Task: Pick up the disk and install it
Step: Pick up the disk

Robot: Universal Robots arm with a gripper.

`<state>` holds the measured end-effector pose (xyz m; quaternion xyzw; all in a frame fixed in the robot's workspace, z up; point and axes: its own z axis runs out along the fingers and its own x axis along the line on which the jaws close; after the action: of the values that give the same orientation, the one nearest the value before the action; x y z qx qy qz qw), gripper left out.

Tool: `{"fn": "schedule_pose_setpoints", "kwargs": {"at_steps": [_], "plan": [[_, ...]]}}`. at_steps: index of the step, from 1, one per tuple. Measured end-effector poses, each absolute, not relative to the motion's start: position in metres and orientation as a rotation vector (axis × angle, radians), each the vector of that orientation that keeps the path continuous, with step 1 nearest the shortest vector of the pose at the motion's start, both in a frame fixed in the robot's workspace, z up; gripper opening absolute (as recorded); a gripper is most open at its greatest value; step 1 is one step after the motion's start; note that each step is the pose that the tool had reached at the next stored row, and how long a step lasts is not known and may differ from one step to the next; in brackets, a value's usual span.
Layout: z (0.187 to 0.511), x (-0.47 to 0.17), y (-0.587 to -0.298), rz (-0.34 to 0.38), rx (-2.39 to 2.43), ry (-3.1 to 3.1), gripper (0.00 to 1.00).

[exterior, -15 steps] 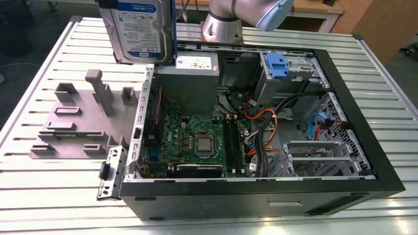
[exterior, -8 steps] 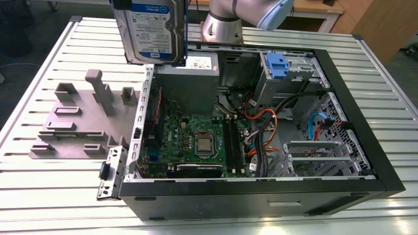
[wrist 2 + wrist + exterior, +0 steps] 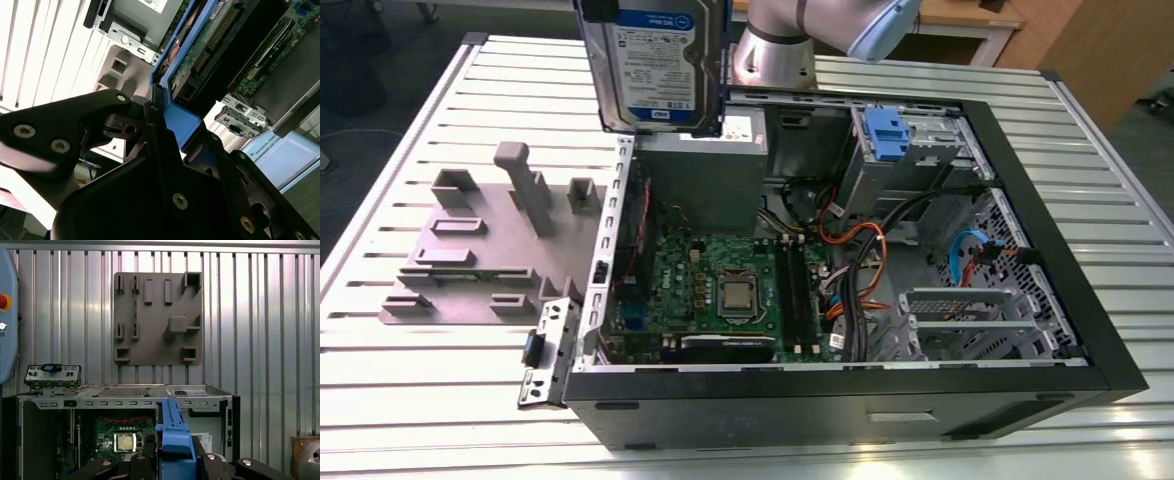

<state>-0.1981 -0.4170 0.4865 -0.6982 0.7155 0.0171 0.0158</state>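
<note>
The claw (image 3: 172, 459) grips the disk (image 3: 660, 60) by its blue bracket (image 3: 176, 437), holding it upright above the open computer case (image 3: 854, 390) on the counter (image 3: 427, 400).

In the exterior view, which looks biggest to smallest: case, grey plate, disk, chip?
Largest to smallest: case, grey plate, disk, chip. The disk is held up, seemingly nearer the camera, so it may look oversized.

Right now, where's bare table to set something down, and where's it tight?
Bare slatted table: the strip on the exterior camera's side of the grey fixture plate and computer case, plus the strip beyond the plate. Crowded inside the case: cables tangle between motherboard and drive cage; the disk hangs above the case.
</note>
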Motion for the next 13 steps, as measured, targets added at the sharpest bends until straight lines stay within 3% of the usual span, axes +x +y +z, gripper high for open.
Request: {"fn": "schedule_pose_setpoints", "kwargs": {"at_steps": [13], "plan": [[0.4865, -0.1960, -0.4169, 0.053, -2.172, 2.225, 0.36]]}}
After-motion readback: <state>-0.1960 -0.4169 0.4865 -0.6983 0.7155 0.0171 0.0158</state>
